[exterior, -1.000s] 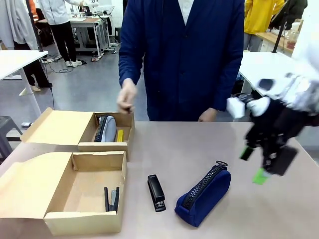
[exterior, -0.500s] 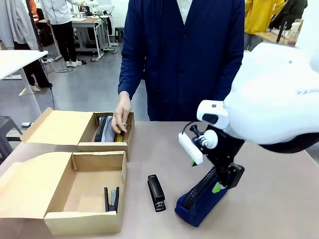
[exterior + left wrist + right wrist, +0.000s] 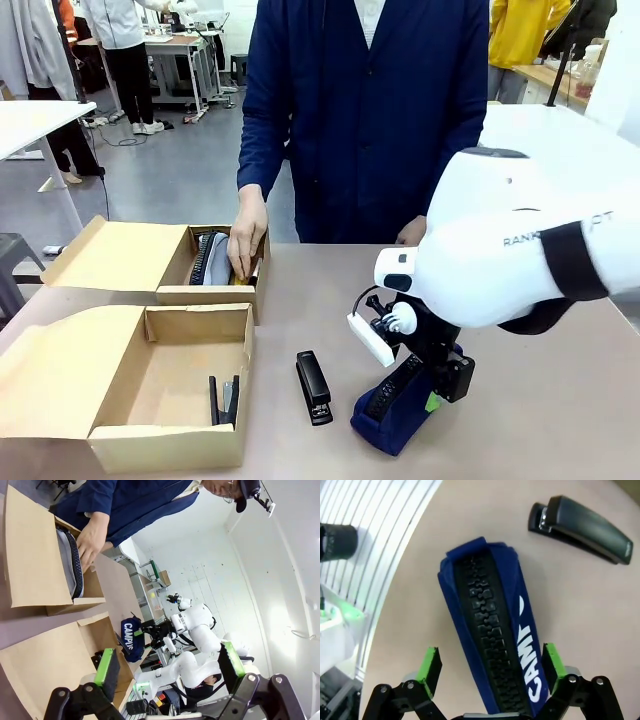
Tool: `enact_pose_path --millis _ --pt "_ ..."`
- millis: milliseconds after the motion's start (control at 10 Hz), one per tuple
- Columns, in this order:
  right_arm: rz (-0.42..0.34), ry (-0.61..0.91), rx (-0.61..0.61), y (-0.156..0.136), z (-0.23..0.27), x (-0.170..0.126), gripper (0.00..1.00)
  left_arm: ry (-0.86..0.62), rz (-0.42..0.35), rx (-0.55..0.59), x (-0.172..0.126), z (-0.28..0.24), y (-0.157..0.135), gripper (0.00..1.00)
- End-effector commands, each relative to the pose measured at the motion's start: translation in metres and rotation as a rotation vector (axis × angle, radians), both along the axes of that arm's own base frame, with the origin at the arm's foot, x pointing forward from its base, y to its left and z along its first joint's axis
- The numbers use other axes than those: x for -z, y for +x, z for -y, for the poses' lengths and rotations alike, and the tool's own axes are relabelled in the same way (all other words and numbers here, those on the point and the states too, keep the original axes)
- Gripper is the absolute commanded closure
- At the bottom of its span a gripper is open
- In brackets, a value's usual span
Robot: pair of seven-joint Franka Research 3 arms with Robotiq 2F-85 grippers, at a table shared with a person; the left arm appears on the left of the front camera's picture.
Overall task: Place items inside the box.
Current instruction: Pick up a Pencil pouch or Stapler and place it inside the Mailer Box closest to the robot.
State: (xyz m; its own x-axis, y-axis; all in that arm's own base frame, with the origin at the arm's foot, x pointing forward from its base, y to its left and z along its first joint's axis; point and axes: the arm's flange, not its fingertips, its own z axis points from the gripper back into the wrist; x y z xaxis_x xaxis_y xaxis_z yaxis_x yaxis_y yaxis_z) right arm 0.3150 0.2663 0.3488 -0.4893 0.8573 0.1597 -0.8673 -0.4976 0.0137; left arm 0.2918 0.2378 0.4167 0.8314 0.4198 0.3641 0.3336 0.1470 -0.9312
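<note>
The right gripper (image 3: pixel 491 665) has its jaws spread wide, one green pad on each side of the navy pencil pouch (image 3: pixel 485 620). The pouch lies zip-up on the worktop (image 3: pixel 330 290), white lettering along its side. The black stapler (image 3: pixel 313 386) lies near the pouch, between it and the near cardboard box (image 3: pixel 170 445). The left gripper (image 3: pixel 169 662) hangs with jaws open on nothing. The person's hand (image 3: pixel 246 240) reaches into the far box (image 3: pixel 205 294).

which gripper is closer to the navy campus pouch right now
Right. The right gripper hangs directly over the pouch, jaws open to either side of it. The left gripper is open too, farther off, with a cardboard box between it and the pouch.
</note>
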Motion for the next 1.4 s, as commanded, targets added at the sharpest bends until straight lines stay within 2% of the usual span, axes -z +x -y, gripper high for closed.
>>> enact_pose_path --millis 0,100,200,300,500,600,700,800,1000,1100,1200,1300 --pt "-0.021 -0.050 0.037 0.010 -0.005 -0.007 0.00 0.000 0.024 0.006 -0.001 0.001 -0.002 0.00" --pt "-0.049 -0.081 0.035 0.010 -0.003 -0.006 0.48 0.000 0.024 0.006 -0.001 0.001 -0.002 0.00" --pt "-0.072 -0.097 0.039 0.010 -0.003 -0.006 0.58 0.000 0.024 0.006 -0.001 0.001 -0.002 0.00" --pt "-0.060 -0.114 0.058 0.011 -0.002 -0.006 1.00 0.000 0.024 0.006 -0.001 0.001 -0.002 0.00" --pt "-0.058 -0.122 0.081 0.011 -0.002 -0.006 1.00 0.000 0.024 0.006 -0.001 0.001 -0.002 0.00" --pt "-0.048 -0.135 0.107 0.010 -0.003 -0.007 0.86 0.000 0.024 0.006 -0.001 0.001 -0.002 0.00" --pt "-0.048 -0.135 0.136 0.009 -0.002 -0.011 0.96 0.000 0.024 0.006 -0.001 0.001 -0.002 0.00" --pt "-0.040 -0.147 0.186 0.010 -0.001 -0.015 1.00 0.000 0.024 0.006 -0.001 0.001 -0.002 0.00" --pt "-0.041 -0.170 0.282 0.008 0.004 -0.027 1.00 0.000 0.024 0.006 -0.001 0.001 -0.002 0.00" --pt "-0.084 -0.218 0.452 0.008 0.007 -0.044 1.00 0.000 0.024 0.006 -0.001 0.001 -0.002 0.00" --pt "-0.221 -0.259 0.649 0.000 0.013 -0.075 1.00 0.000 0.024 0.006 -0.001 0.001 -0.002 0.00" --pt "-0.321 -0.243 0.784 -0.013 0.023 -0.106 1.00 0.000 0.024 0.006 -0.001 0.001 -0.002 0.00"
